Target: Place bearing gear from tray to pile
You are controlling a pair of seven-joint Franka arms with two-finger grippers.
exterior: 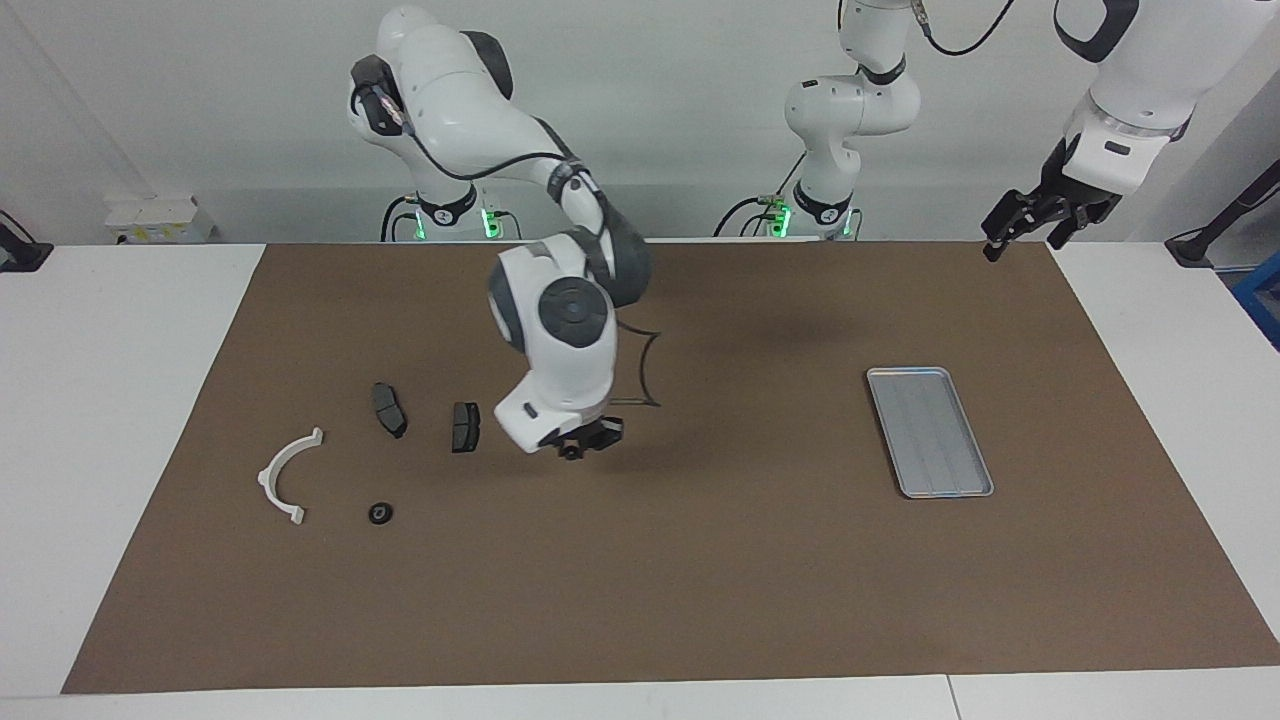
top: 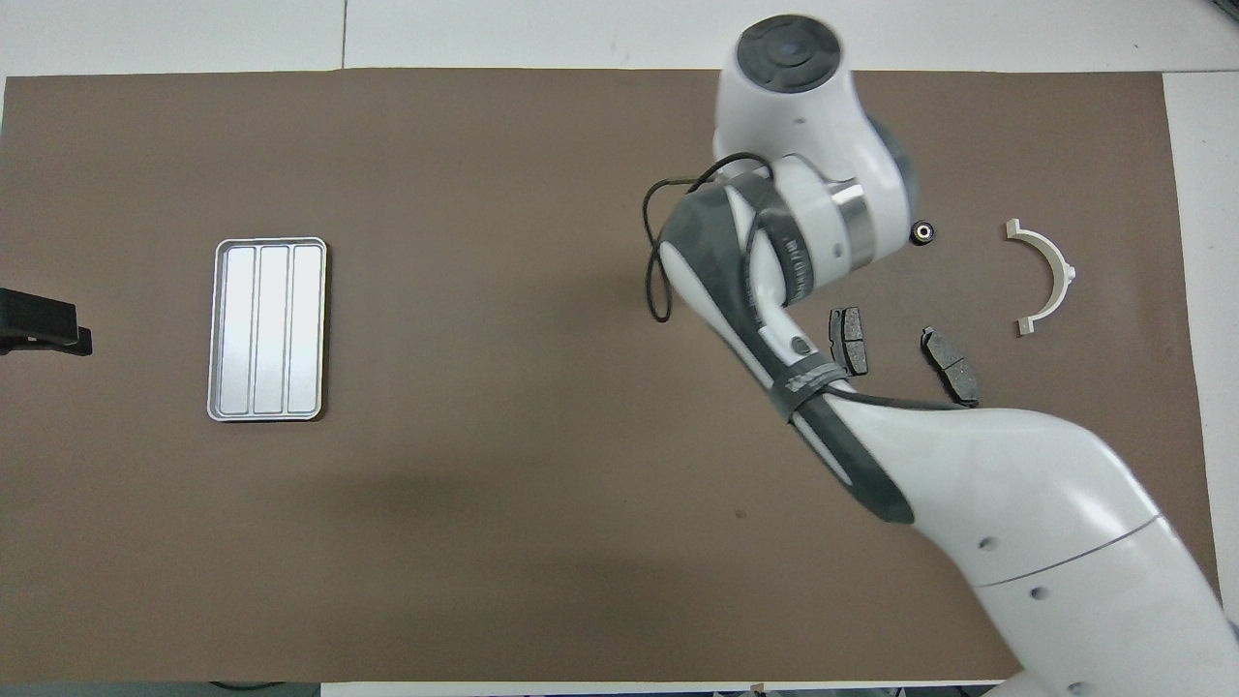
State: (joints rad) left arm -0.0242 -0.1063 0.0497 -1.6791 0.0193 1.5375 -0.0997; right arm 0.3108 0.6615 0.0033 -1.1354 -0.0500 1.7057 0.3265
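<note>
My right gripper [exterior: 575,447] hangs just above the mat beside the nearer-to-centre brake pad [exterior: 465,426], shut on a small black bearing gear [exterior: 571,454]. In the overhead view its own wrist hides it. The pile lies toward the right arm's end: a white half-ring bracket [exterior: 285,476] [top: 1045,276], two dark brake pads [exterior: 389,409] [top: 849,341] [top: 951,365] and another bearing gear [exterior: 379,513] [top: 921,231]. The silver tray [exterior: 930,432] [top: 267,329] holds nothing. My left gripper [exterior: 1020,225] waits open, raised over the mat's corner at the left arm's end.
A brown mat [exterior: 640,580] covers most of the white table. A black cable [exterior: 640,370] loops from the right wrist. The right arm's forearm [top: 968,484] crosses over the mat near the brake pads in the overhead view.
</note>
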